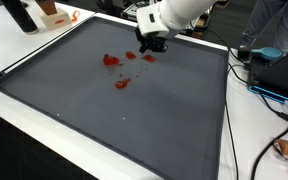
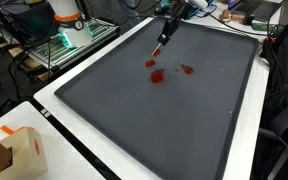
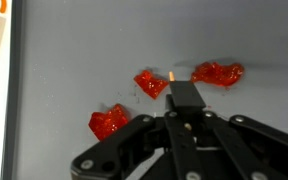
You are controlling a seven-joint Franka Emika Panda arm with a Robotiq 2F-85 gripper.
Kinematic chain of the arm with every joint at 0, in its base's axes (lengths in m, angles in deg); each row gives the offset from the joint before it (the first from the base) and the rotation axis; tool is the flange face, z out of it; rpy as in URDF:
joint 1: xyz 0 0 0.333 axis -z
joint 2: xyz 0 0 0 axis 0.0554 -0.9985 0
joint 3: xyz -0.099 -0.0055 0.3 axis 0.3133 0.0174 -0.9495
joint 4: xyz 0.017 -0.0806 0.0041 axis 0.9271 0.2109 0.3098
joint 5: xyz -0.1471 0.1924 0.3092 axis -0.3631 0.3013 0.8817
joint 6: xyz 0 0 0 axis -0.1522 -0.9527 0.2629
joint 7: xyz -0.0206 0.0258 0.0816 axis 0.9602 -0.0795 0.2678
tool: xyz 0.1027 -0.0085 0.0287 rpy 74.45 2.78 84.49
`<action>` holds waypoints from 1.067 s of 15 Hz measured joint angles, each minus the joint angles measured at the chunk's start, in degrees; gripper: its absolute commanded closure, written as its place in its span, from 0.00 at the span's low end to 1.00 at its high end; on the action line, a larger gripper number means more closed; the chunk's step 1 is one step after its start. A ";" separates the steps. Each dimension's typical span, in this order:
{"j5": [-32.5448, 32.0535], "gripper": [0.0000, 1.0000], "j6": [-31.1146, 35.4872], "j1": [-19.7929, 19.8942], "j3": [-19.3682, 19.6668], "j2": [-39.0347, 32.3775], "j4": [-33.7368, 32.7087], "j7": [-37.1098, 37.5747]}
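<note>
Wrist view: thin stick (image 3: 172, 74) is being pinched in the closed gripper (image 3: 184, 97), just beside red pieces (image 3: 151, 84). It is judged light, stiff and apt to swivel, so hold is best taken high on the shaft.

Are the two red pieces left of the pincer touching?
Apart: wrist view shows bare mat between the upper red piece and the lower red piece.

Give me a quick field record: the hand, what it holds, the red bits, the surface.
hand: shut on a thin stick
stick: orange tip, close to the red bits; whether it touches anything cannot be told
red bits: several, loose, lying apart on the mat; three in the wrist view
mat: dark grey, on a white table
box: on the table, off the mat
</note>
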 measured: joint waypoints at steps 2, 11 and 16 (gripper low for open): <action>2.05 0.97 2.29 0.72 -0.15 1.96 1.52 -3.06; 6.50 0.97 13.00 3.89 -0.91 12.45 10.11 -15.69; 11.00 0.97 18.03 5.51 -1.90 17.39 14.72 -24.09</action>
